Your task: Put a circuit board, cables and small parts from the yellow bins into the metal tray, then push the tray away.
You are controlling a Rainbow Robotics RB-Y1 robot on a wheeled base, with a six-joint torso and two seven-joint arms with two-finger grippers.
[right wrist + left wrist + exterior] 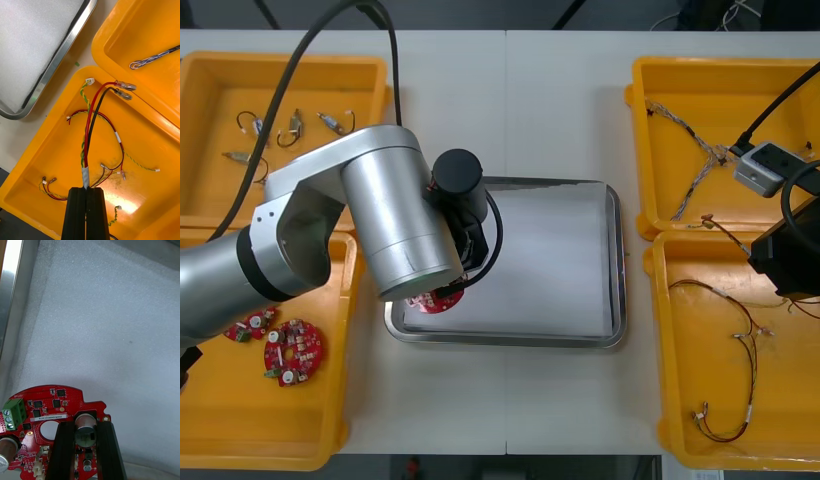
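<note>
**Left hand** (pixel 86 426): clamped on a red board (pixel 56 410), with one finger at each side of a metal cylinder (pixel 85 423) mounted on the board. The board is over the near left corner of the tray (pixel 616 262), above the white liner (pixel 112 333). Whether the board touches the liner cannot be told. In the front view the left arm covers the far left corner.

**Right hand** (pixel 86 189): fingers drawn together on the taped end of a red-black cable (pixel 87 140). The cable extends from the fingertips across the near right bin (pixel 780 400). Its two metal-tipped ends reach the ridge beside the far right bin (pixel 740 100).

**Other contents**
- Near right bin: thin red-yellow cables (pixel 108 123).
- Far right bin: blue-white cable (pixel 700 170).
- Near left bin (pixel 250 420): two loose boards (pixel 293 350).
- Far left bin (pixel 230 100): small metal parts (pixel 292 127).

The tray stands on the counter (pixel 510 420), between the left and right bins.
</note>
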